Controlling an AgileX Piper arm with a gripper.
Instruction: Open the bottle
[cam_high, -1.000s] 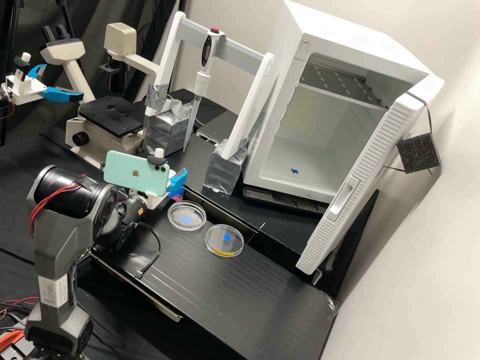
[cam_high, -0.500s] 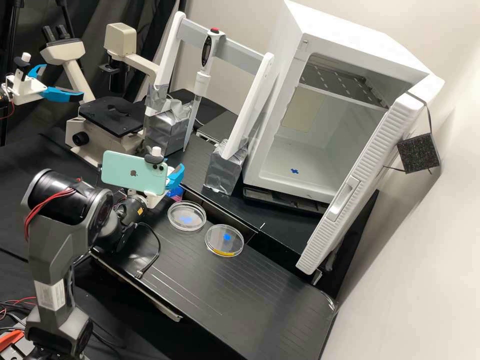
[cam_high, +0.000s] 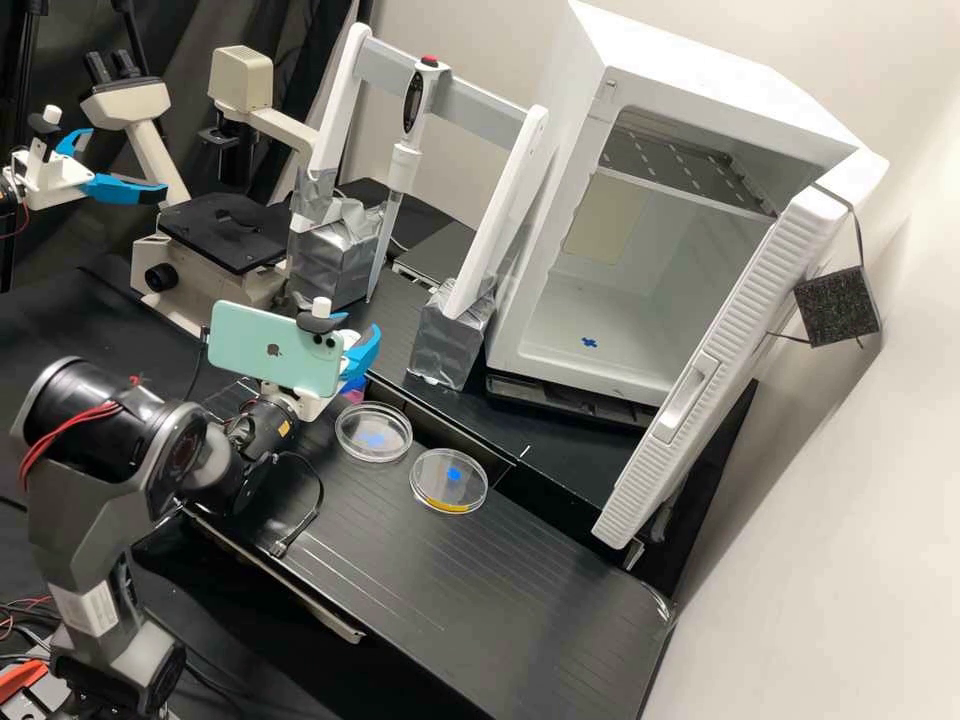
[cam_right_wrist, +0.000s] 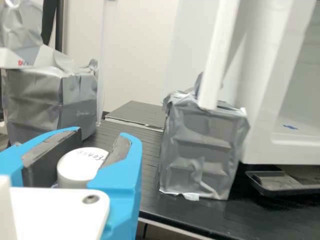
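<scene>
Blue-fingered white hand (cam_high: 360, 333) closed around a white round cap (cam_right_wrist: 80, 167) with handwriting on top, above the black ribbed desk (cam_high: 520, 610)
The fingers stand apart by about the cap's width, a dark pad (cam_right_wrist: 45, 162) at either side of it; the bottle's body is mostly hidden below the cap, and whether it rests on the desk I cannot tell; two clear round shallow dishes (cam_high: 374, 448) lie near the hand, side by side, each with a blue mark
</scene>
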